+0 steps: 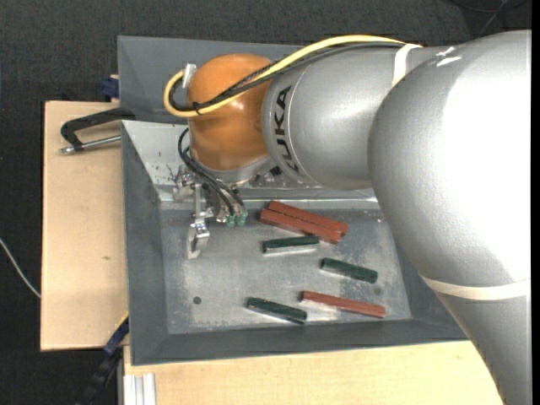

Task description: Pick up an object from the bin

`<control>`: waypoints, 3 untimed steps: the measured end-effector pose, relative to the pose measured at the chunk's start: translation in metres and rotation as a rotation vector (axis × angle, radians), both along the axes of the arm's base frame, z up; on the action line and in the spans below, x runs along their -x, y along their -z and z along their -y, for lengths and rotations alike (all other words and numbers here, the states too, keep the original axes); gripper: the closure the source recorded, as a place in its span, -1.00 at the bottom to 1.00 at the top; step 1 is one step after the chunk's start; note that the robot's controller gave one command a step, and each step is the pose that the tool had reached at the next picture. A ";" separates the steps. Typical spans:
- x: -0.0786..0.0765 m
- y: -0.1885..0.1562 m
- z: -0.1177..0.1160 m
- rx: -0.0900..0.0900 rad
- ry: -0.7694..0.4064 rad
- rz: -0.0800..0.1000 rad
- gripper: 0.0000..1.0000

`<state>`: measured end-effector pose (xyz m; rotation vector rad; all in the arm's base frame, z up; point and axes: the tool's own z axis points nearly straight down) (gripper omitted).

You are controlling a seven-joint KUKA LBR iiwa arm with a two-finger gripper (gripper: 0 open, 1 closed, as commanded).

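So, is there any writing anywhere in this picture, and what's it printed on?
"KUKA": dark letters running sideways on the silver arm, beside its orange wrist cover.
Nothing else can be read: the red sticks and green sticks in the bin show no lettering.
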<state>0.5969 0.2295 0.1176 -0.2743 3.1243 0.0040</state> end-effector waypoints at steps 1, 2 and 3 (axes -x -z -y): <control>-0.002 0.034 0.031 0.002 -0.300 -0.002 -1.00; -0.003 0.040 0.062 0.003 -0.364 -0.005 -1.00; -0.001 0.029 0.069 0.004 -0.518 0.000 -1.00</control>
